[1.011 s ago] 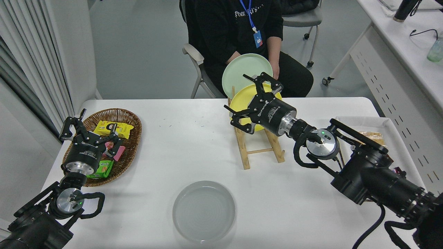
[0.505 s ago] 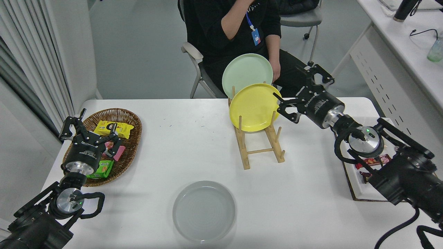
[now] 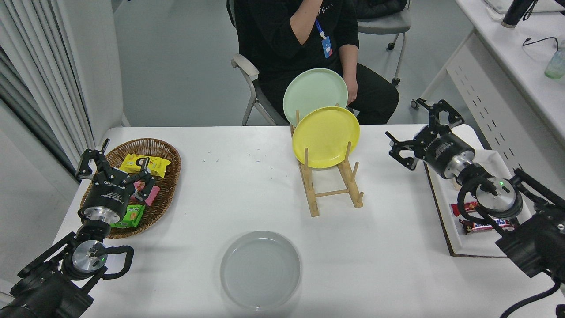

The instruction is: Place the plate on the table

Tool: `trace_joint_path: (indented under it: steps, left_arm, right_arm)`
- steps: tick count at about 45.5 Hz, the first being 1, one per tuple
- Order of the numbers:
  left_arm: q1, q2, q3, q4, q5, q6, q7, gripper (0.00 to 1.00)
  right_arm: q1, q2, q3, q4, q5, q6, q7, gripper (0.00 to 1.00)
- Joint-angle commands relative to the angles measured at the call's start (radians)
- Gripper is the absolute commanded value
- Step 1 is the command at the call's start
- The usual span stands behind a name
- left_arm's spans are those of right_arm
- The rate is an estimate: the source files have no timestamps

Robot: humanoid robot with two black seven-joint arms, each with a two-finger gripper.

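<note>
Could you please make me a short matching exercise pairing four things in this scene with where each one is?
1. grey plate
2. yellow plate
3. snack packets
4. right gripper

a. in the wicker basket
b. upright in the wooden rack
c. flat on the table, near edge
d. open, over the white tray

Pairs: 1-c, 2-b, 3-a, 4-d

Beyond my tabletop: grey floor (image 3: 176, 57), pale curtain (image 3: 31, 66) at left, two wheeled chairs (image 3: 247, 84), and a white desk (image 3: 512, 66) at right.
</note>
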Motion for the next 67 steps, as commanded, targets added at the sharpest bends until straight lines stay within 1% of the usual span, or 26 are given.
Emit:
trace_joint_path:
  steps: [1,6,17,48,67]
  left_arm:
    - [-0.001,0.000,0.000,0.000,0.000,0.000,0.000,0.98]
    - [-0.001,0.000,0.000,0.000,0.000,0.000,0.000,0.98]
    - [0.001,0.000,0.000,0.000,0.000,0.000,0.000,0.98]
    - [0.001,0.000,0.000,0.000,0.000,0.000,0.000,0.98]
    - [0.001,0.000,0.000,0.000,0.000,0.000,0.000,0.98]
  right_arm:
    - [-0.015,0.016,0.015,-0.088,0.000,0.014,0.006,1.00]
    - [-0.014,0.044,0.015,-0.092,0.000,0.014,0.008,1.00]
    - [-0.015,0.052,0.015,-0.105,0.000,0.014,0.008,1.00]
    - [-0.015,0.041,-0.002,-0.114,-0.002,0.014,0.008,1.00]
    - [-0.023,0.041,-0.008,-0.134,-0.008,0.037,0.008,1.00]
